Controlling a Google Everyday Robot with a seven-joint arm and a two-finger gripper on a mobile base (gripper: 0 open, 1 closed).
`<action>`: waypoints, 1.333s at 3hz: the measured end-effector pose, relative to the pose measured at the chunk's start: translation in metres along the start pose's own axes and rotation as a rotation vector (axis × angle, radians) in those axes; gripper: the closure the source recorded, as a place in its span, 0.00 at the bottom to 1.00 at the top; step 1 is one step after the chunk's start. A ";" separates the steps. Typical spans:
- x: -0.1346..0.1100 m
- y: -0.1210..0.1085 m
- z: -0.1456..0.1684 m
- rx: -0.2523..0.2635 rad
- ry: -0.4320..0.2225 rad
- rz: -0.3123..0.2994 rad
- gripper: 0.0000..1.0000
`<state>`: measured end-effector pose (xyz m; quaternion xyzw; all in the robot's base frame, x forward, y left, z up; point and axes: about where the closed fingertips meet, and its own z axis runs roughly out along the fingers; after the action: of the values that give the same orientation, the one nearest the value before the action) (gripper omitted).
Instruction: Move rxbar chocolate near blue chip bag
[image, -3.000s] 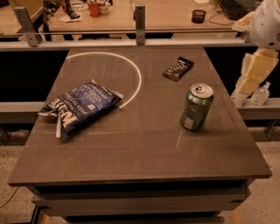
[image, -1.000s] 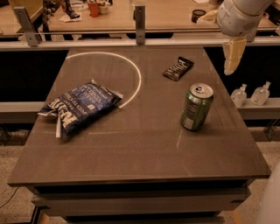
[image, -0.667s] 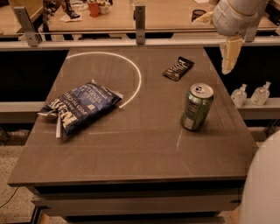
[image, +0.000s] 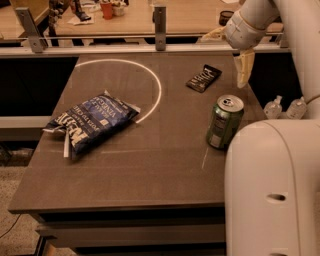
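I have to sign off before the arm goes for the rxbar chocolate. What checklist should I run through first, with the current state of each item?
1. rxbar chocolate in view, lying flat and uncovered on the table: ok.
2. gripper lined up over the bar: not ok. It hangs to the bar's right, by the table's right edge, not touching the bar.
3. Bare surface beside the blue chip bag for a set-down: ok, on the bag's right.
4. Green can off the line from bar to bag: ok. It stands nearer the camera, on the right.
5. Bar already near the bag: not ok. The white arc lies between them.
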<state>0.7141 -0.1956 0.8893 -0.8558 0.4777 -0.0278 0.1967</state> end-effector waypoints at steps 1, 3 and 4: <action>0.003 -0.012 0.020 0.031 -0.057 0.001 0.00; 0.003 -0.021 0.033 -0.027 0.004 -0.059 0.00; 0.005 -0.019 0.039 -0.086 0.046 -0.119 0.00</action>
<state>0.7412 -0.1790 0.8590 -0.8894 0.4312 -0.0388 0.1468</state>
